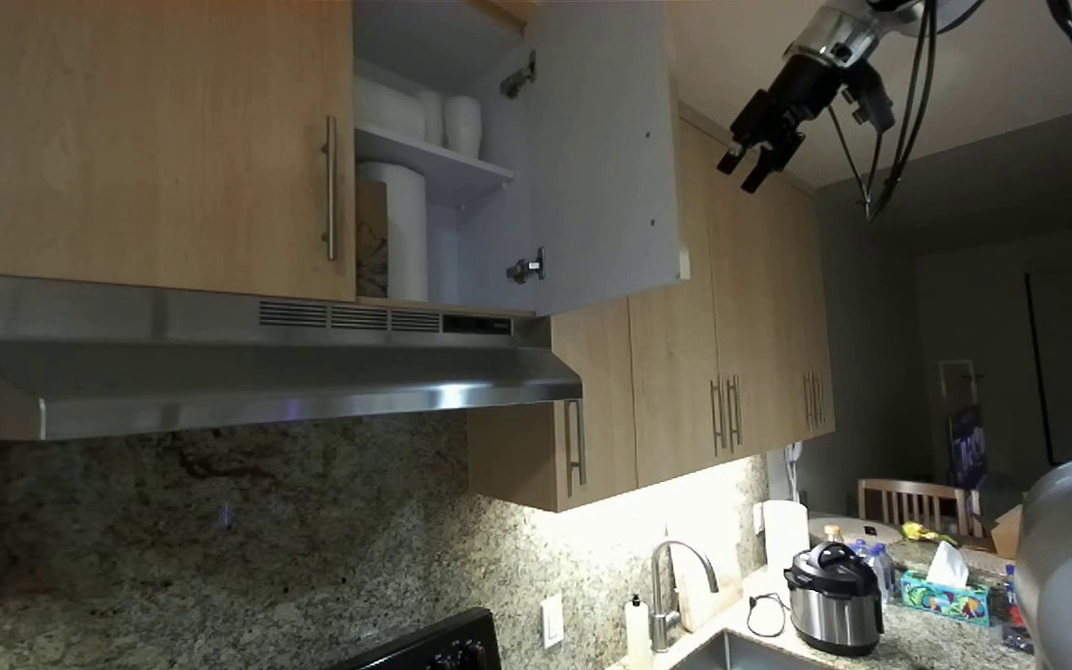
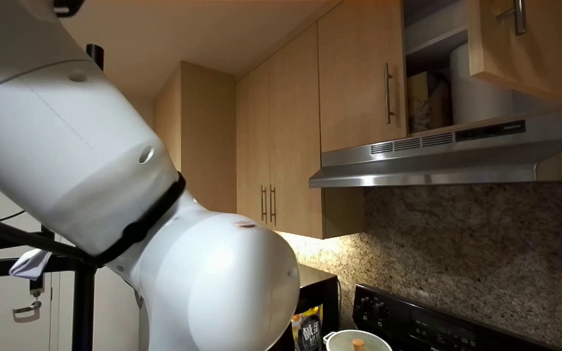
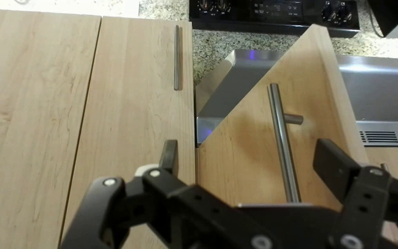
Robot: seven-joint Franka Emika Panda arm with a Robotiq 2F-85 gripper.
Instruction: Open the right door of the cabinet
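Speckled granite backsplash (image 1: 247, 530); black two-finger gripper (image 1: 741, 173) spread wide, empty. Ahead of it, flat light-wood RH door (image 3: 254, 150) stands open: opening prob. done; next, back off.

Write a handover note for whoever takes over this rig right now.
Pincer: open, fingers spread, holding nothing; the bar handle is not in its grip.
Where: the cabinet sits above the range hood. Its right door is swung outward; the twin door is shut.
Done: the right door stands open, with the inside of the cabinet showing in both exterior views.
Left: the opening looks finished; probably just move the pincer away without knocking the door. Whether it can swing wider, these views don't tell.
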